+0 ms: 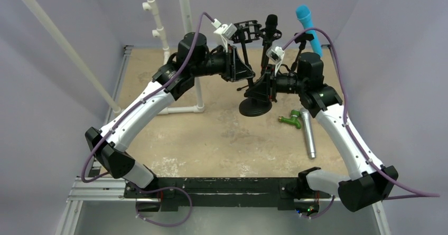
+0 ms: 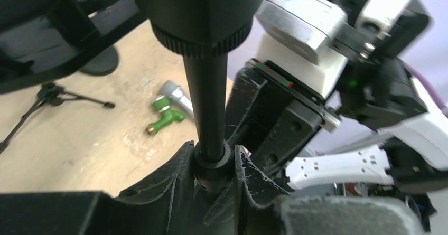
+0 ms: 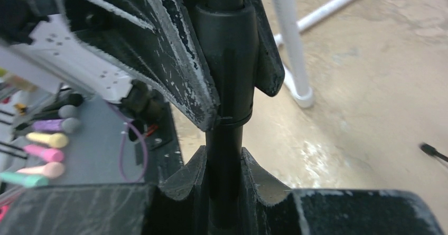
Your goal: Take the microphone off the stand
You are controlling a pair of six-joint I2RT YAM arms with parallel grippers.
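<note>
On the surface [image 1: 211, 140], nearest the arm bases, a silver flashlight [image 1: 308, 135] lies flat with a green fitting [image 1: 290, 120] just beside its far end. Beyond them the stand [image 1: 255, 107] is held up, its round base off the table. The right hand [image 3: 223, 158] is clamped narrow on the stand's thin pole. The left hand [image 2: 212, 158] grips the same pole just above it. The black microphone [image 1: 271, 24] appears to sit on another stand behind, though its mount is unclear. A blue microphone [image 1: 308, 26] stands farthest back.
</note>
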